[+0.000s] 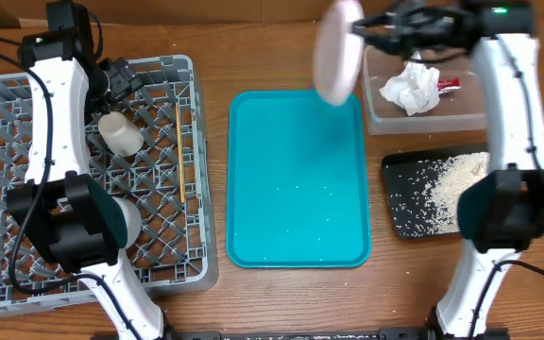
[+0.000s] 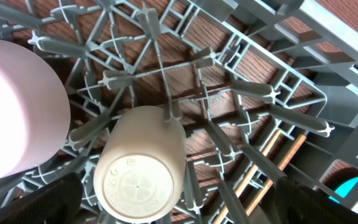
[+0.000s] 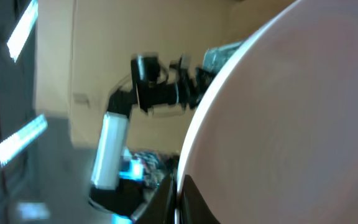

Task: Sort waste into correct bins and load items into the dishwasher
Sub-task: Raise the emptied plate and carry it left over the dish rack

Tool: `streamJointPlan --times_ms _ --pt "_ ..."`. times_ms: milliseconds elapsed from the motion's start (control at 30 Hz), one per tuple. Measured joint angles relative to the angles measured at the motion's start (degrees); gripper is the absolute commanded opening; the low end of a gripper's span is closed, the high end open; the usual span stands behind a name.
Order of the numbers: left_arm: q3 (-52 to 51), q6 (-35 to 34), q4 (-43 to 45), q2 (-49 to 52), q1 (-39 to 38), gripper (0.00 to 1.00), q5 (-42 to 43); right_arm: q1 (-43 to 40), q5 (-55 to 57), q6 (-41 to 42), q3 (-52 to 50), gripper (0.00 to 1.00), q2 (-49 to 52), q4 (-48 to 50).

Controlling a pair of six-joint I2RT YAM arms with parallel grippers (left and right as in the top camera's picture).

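Holding large white plate point(image 1: 338, 52) on edge by its rim, right tool point(image 1: 378, 26) pinched on it, over the 1 o'clock corner of teal serving tray point(image 1: 253, 189). Clear tub point(image 1: 423, 123) at plate's 3 o'clock: crumpled napkin point(image 1: 412, 88), red wrapper point(image 1: 449, 85). Black tray point(image 1: 392, 222) at 5 o'clock: rice crumbs point(image 1: 453, 179). Dish rack point(image 1: 159, 274) at worktop's 9 o'clock: white cup point(image 1: 119, 132) on its side, pinkish-white bowl point(image 1: 130, 219), chopsticks point(image 1: 179, 142). Left tool point(image 1: 113, 83) spread, just above cup.

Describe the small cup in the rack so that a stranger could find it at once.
Find the large grey dish rack on the left. In its far half, a small white cup lies tipped among the prongs. Unlike the larger pale bowl nearer the front, it is a narrow cylinder with a flat round base.
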Motion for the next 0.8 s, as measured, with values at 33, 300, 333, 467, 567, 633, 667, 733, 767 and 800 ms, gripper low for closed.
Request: streamJointPlan --times_ms 33,300,333,467,567,633,667,733,767,800 --pt "0.0 0.0 0.0 0.0 0.0 1.0 0.0 0.92 0.33 0.33 0.0 0.04 0.0 1.09" --pt "0.0 0.0 0.0 0.0 0.0 1.0 0.0 13.88 8.61 3.61 -0.04 0.04 -0.04 14.38" --pt "0.0 0.0 0.0 0.0 0.0 1.0 0.0 15.47 9.49 3.63 -0.04 0.04 -0.04 15.34" --pt "0.0 0.0 0.0 0.0 0.0 1.0 0.0 21.31 11.43 2.49 -0.04 0.04 -0.04 17.42" --pt "0.0 0.0 0.02 0.0 0.0 1.0 0.0 24.74 11.91 0.42 -0.04 0.04 -0.04 17.51" --pt "0.0 0.0 0.0 0.0 0.0 1.0 0.0 26.23 12.22 -1.09 -0.04 0.04 -0.04 17.55" --pt "0.0 0.0 0.0 0.0 0.0 1.0 0.0 26.84 12.28 -1.84 -0.04 0.04 -0.04 17.53" --pt "0.0 0.0 0.0 0.0 0.0 1.0 0.0 27.85 12.48 -2.91 -0.04 0.04 -0.04 17.55" --pt "0.0 0.0 0.0 0.0 0.0 1.0 0.0 28.13 12.5 -3.21 -0.04 0.04 -0.04 17.53" --pt "0.0 0.0 0.0 0.0 0.0 1.0 0.0 28.44 12.52 -3.52 -0.04 0.04 -0.04 17.55"
